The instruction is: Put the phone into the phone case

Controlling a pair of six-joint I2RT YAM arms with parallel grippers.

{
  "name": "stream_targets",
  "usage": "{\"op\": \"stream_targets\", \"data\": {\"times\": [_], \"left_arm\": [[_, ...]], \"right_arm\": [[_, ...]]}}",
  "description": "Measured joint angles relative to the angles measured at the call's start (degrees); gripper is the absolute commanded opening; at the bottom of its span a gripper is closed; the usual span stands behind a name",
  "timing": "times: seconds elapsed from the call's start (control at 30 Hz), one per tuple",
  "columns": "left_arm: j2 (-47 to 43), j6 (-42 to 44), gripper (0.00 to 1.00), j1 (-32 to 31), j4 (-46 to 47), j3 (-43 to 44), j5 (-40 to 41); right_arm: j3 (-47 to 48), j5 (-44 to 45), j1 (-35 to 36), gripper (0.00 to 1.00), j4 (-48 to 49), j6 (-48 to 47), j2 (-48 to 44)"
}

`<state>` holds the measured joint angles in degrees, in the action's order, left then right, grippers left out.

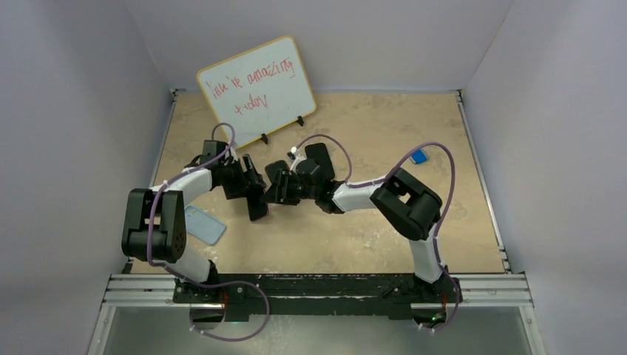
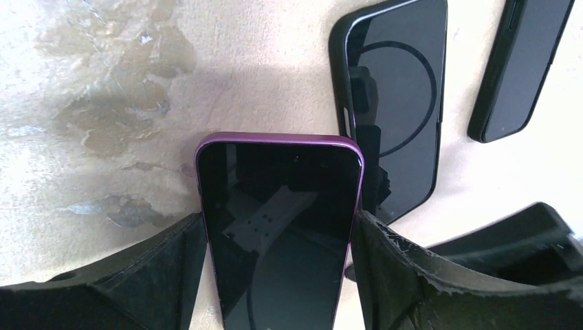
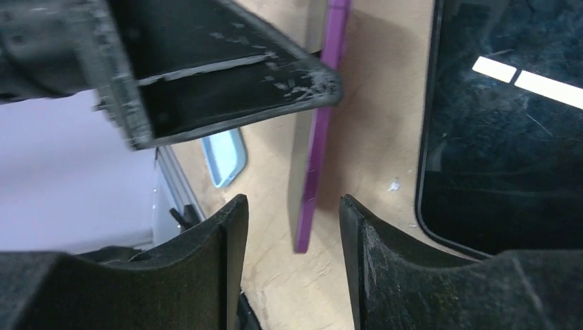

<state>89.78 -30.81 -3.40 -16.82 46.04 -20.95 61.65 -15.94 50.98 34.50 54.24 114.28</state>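
Note:
My left gripper is shut on a purple-edged phone with a dark screen, gripping its two long sides above the table. Just past the phone, a black phone case with a ring marked inside lies flat. In the right wrist view the phone shows edge-on. My right gripper is open, its fingers on either side of the phone's free end with gaps on both sides. In the top view both grippers, left and right, meet left of the table's middle.
A second black slab lies beside the black case. A light blue case rests near the left arm. A whiteboard stands at the back and a small blue object sits at the right.

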Motion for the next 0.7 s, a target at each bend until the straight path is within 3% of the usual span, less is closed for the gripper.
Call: {"op": "stream_targets", "data": {"times": [0.13,0.23,0.43,0.7], "left_arm": [[-0.5,0.0,0.43,0.0,0.4,-0.9,-1.6],[-0.7,-0.1,0.43,0.0,1.0,-1.6,-2.8],[-1.3,-0.1,0.46,0.0,1.5,-2.3,-3.5],[-4.4,-1.7,0.67,-0.1,-4.6,-2.1,0.2]], "right_arm": [[1.6,1.1,0.8,0.51,-1.5,0.2,3.0],[3.1,1.5,1.3,0.42,-2.1,0.2,4.6],[4.1,1.4,1.7,0.00,-2.1,0.3,5.4],[3.5,-0.2,2.1,0.00,-2.3,1.6,5.3]]}}
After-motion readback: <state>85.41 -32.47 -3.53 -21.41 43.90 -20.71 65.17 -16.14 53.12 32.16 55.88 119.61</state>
